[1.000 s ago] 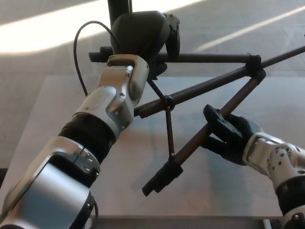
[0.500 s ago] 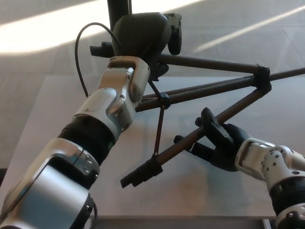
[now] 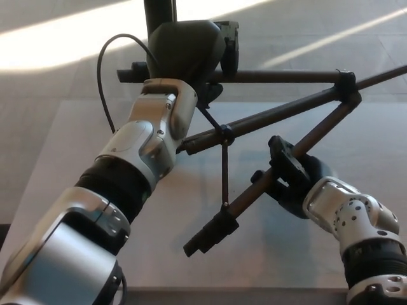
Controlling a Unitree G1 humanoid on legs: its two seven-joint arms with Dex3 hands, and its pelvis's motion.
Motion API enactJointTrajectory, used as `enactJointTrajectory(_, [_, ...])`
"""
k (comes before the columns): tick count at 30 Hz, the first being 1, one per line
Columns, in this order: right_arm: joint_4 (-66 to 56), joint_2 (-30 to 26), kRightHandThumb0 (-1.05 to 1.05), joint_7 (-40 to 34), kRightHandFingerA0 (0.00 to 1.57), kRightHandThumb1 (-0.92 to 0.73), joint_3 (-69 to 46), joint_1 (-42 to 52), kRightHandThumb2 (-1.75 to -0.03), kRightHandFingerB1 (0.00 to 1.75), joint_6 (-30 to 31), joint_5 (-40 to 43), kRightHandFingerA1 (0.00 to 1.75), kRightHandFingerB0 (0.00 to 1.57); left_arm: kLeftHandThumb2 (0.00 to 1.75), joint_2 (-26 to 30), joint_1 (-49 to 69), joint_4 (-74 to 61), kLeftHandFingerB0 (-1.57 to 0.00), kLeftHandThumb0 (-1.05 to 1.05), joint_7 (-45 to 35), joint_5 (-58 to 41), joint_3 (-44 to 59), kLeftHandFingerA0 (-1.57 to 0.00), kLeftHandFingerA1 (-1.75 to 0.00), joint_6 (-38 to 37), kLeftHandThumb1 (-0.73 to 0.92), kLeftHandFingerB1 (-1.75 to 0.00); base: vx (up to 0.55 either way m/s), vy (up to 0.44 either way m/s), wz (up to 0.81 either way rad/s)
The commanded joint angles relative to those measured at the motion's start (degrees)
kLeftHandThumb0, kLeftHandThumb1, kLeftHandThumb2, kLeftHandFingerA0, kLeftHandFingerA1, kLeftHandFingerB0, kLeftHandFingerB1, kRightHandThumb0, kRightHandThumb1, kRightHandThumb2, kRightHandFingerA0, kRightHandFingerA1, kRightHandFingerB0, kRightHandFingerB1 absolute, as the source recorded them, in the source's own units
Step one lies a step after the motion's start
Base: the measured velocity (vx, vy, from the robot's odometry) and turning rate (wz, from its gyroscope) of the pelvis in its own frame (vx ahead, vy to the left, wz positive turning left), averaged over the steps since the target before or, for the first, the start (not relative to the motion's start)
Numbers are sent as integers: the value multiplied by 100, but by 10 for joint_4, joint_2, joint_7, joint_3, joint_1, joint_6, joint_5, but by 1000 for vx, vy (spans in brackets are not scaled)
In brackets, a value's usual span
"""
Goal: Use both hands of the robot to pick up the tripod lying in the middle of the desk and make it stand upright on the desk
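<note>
Tripod foot swung back right

Since half a second ago, I see the near leg's foot back right. The tripod hangs over the desk, long axis left-right, legs splaying left. Right hand clamps that leg; left hand grips another

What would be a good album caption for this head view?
Both robot hands, left hand and right hand, grip a tripod above the desk.

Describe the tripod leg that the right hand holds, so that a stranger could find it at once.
Start from the pale desk and find the dark tripod lifted above it. The right hand grips one leg that slants toward the desk's near edge. It ends in a thick black foot.
</note>
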Motion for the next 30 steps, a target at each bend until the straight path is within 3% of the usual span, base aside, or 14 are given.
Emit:
enactJointTrajectory(1, [-40, 12, -22, -61, 101, -69, -11, 5, -106, 174, -73, -11, 175, 68, 85, 3, 10, -4, -67, -11, 11, -3, -5, -88, -175, -17, 49, -159, 0, 0, 0])
enactJointTrajectory(11, [-117, -33, -21, -54, 100, -55, 84, 23, -122, 157, -137, -119, 175, 82, 91, 21, 14, -5, -67, -10, 21, -6, 5, -87, -175, -19, 52, -163, 0, 0, 0])
enactJointTrajectory(12, [-124, -40, -22, -51, 100, -52, 90, 23, -125, 156, -140, -123, 175, 82, 102, 22, 15, -4, -98, -17, 28, -9, 10, -118, -138, -21, 46, -126, 0, 0, 0])
enactJointTrajectory(13, [-131, -49, -21, -60, 101, -48, 101, 22, -127, 153, -144, -137, 175, 84, 96, 23, 15, 0, -69, -10, 36, -14, 16, -89, -175, -27, 51, -162, 0, 0, 0])
enactJointTrajectory(15, [-151, -62, -18, -65, 105, -44, 125, 27, -129, 153, -171, -165, 175, 90, 100, 26, 16, -4, -69, -10, 41, -19, 26, -90, -175, -23, 49, -165, 0, 0, 0])
enactJointTrajectory(16, [-154, -68, -18, -75, 105, -44, 141, 27, -129, 153, -184, -185, 175, 90, 107, 26, 15, -4, -101, -18, 41, -26, 33, -120, -140, -25, 45, -128, 0, 0, 0])
enactJointTrajectory(17, [-158, -71, -17, -83, 106, -46, 150, 26, -127, 154, -192, -197, 175, 90, 105, 27, 14, -2, -70, -11, 42, -27, 37, -91, -175, -24, 47, -165, 0, 0, 0])
enactJointTrajectory(20, [-175, -101, -25, -120, 133, -45, 212, 33, -116, 129, -235, -281, 144, 107, 101, 32, 19, -4, -69, -9, 39, -34, 47, -90, -175, -28, 45, -168, 0, 0, 0])
enactJointTrajectory(22, [-191, -120, -20, -134, 98, -45, 241, 44, -125, 158, -269, -321, 175, 83, 94, 38, 28, -5, -71, -10, 46, -30, 44, -90, -175, -31, 46, -163, 0, 0, 0])
enactJointTrajectory(26, [-206, -143, -20, -153, 94, -45, 273, 48, -127, 158, -302, -358, 172, 81, 82, 44, 38, -12, -74, -12, 43, -33, 48, -90, -175, -27, 42, -157, 0, 0, 0])
enactJointTrajectory(27, [-211, -152, -17, -159, 90, -44, 284, 48, -124, 159, -317, -373, 173, 80, 97, 45, 44, -15, -99, -17, 42, -37, 53, -119, -138, -25, 38, -125, 0, 0, 0])
enactJointTrajectory(28, [-214, -161, -17, -165, 90, -44, 296, 48, -124, 159, -330, -388, 173, 80, 97, 46, 51, -21, -99, -17, 39, -40, 57, -119, -138, -21, 38, -125, 0, 0, 0])
enactJointTrajectory(29, [-218, -169, -24, -176, 117, -46, 306, 47, -115, 127, -329, -403, 137, 103, 93, 46, 54, -20, -64, -11, 44, -38, 56, -88, -175, -22, 43, -165, 0, 0, 0])
enactJointTrajectory(30, [-220, -181, -20, -185, 88, -52, 320, 45, -112, 159, -331, -421, 174, 79, 94, 49, 60, -22, -64, -11, 45, -37, 56, -87, -175, -25, 44, -166, 0, 0, 0])
